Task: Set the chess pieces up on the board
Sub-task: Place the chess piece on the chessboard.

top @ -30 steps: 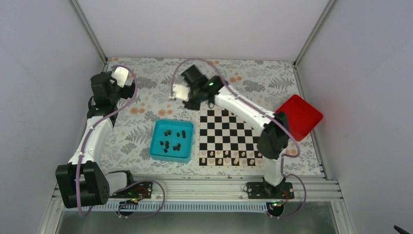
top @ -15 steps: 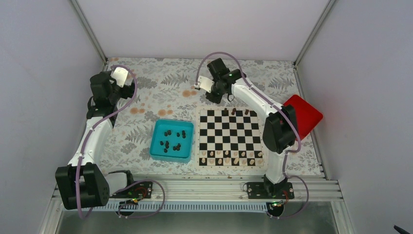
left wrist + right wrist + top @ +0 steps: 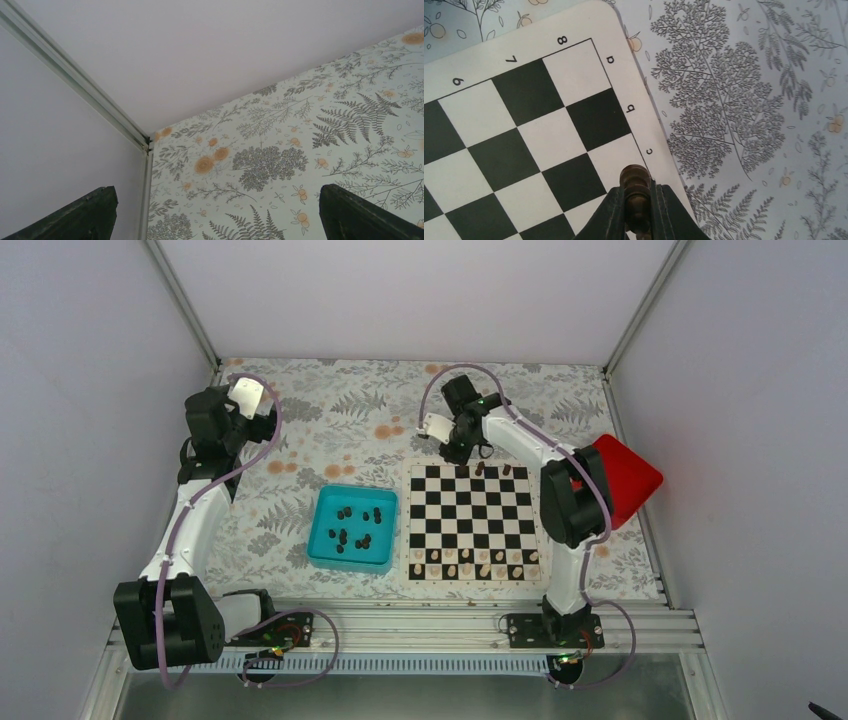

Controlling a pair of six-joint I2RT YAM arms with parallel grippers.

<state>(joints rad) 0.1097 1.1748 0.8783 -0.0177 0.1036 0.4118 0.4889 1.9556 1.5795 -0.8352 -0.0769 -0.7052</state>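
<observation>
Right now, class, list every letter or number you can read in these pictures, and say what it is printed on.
"8", "7", "6": pale border of the board, along one edge.
"a", "b", "c": same border, along the adjoining edge.
Top view: board markings too small to read.

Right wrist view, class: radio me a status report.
Right gripper shut on dark chess piece over the board edge. Left gripper open, off board. Nearby squares bare.

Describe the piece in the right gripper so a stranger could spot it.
Find the chequered board, then its far edge. There the right gripper is shut on a dark piece; unlike its free-standing neighbours, it sits clamped between two fingers.
</observation>
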